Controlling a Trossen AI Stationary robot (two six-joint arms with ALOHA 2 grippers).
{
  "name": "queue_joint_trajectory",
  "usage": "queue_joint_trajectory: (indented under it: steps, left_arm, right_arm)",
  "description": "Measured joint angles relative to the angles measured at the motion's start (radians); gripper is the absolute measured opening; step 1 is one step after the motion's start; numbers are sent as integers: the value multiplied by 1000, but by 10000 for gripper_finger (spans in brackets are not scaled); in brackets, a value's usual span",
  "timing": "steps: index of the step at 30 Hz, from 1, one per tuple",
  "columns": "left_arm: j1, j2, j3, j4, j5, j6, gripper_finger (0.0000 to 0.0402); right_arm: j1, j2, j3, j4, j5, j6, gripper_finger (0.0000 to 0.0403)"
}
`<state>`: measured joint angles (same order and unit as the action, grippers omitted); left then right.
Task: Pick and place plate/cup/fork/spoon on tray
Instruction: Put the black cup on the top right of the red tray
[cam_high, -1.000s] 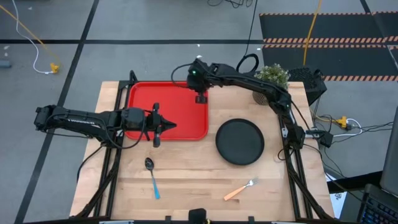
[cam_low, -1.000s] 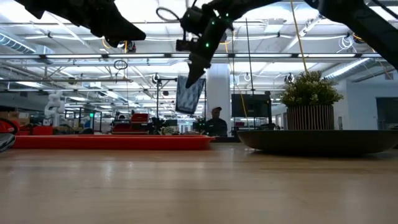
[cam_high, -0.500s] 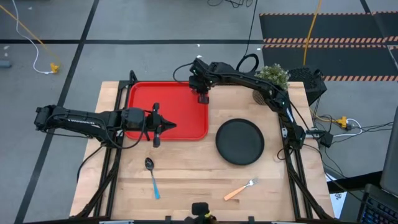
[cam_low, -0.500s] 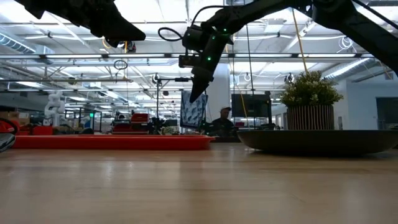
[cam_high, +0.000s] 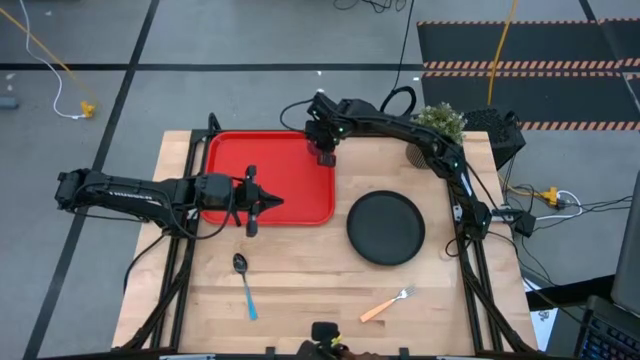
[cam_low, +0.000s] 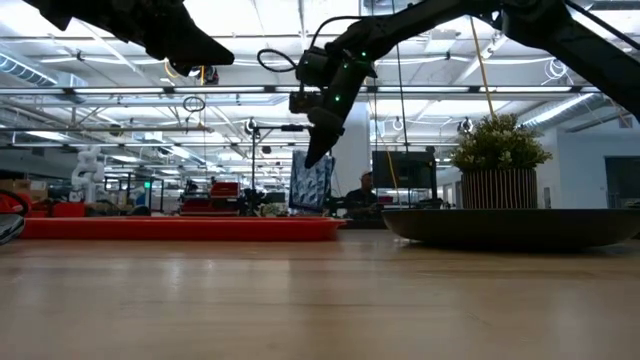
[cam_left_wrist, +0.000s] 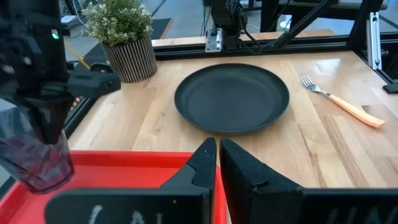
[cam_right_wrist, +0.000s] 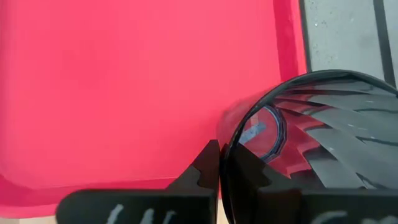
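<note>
Where the counter (cam_high: 300, 290) edge lies nearest, the fork (cam_high: 388, 303) with its orange-tan handle sits toward the right and the blue-handled spoon (cam_high: 244, 284) toward the left, well apart from each other and both on bare wood. Farther in, the black plate (cam_high: 386, 227) rests on the counter just beside the right edge of the red tray (cam_high: 268, 178), apart from it. Level with the tray's near edge, the left gripper (cam_high: 252, 214) hangs over the tray's near rim with its fingers pressed together and nothing between them; in the left wrist view the plate, the fork and the potted plant (cam_left_wrist: 122, 36) lie beyond it. At the tray's far right corner, the right gripper (cam_high: 324, 150) has its fingers pinching the rim of the cup (cam_high: 325, 157), one finger inside the wall and one outside in the right wrist view. Whether the cup touches the tray floor cannot be told. Beyond that, the potted plant stands at the counter's far right.
</note>
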<state>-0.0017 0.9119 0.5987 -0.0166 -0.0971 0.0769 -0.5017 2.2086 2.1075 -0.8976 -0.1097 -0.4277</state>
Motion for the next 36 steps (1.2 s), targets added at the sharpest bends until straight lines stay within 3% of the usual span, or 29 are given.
queue_joint_trajectory:
  steps: [13, 36]
  left_arm:
    - [0, 0, 0, 13, 0, -2, 26]
    - [0, 0, 0, 13, 0, 0, 26]
  right_arm:
    - [-3, -1, -126, 116, 4, 0, 14]
    - [-3, 0, -129, 227, 59, 8, 136]
